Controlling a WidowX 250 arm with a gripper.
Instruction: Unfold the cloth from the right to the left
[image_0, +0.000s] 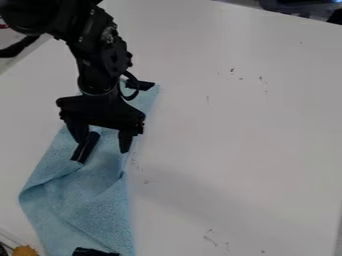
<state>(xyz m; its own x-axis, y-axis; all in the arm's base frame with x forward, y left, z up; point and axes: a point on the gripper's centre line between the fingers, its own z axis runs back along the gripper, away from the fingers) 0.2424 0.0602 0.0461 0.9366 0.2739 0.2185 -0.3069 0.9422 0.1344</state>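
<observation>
The light blue cloth (100, 212) lies lengthwise along the left part of the table, with folds and overlapping layers in its lower half. Over its upper middle hangs my black gripper (103, 142), open, its two fingers apart with blue fabric visible between them. The right finger is close to the cloth's right edge; whether it touches the fabric I cannot tell. A short black piece (85, 147) shows by the left finger, against the cloth. The arm hides part of the cloth's upper end.
The white table (234, 135) extends to the right of the cloth. One black item (95, 251) is at the cloth's bottom edge, another (141, 85) near its top. An orange-brown object (25, 250) is at the lower left, with dark equipment (300, 7) behind the table.
</observation>
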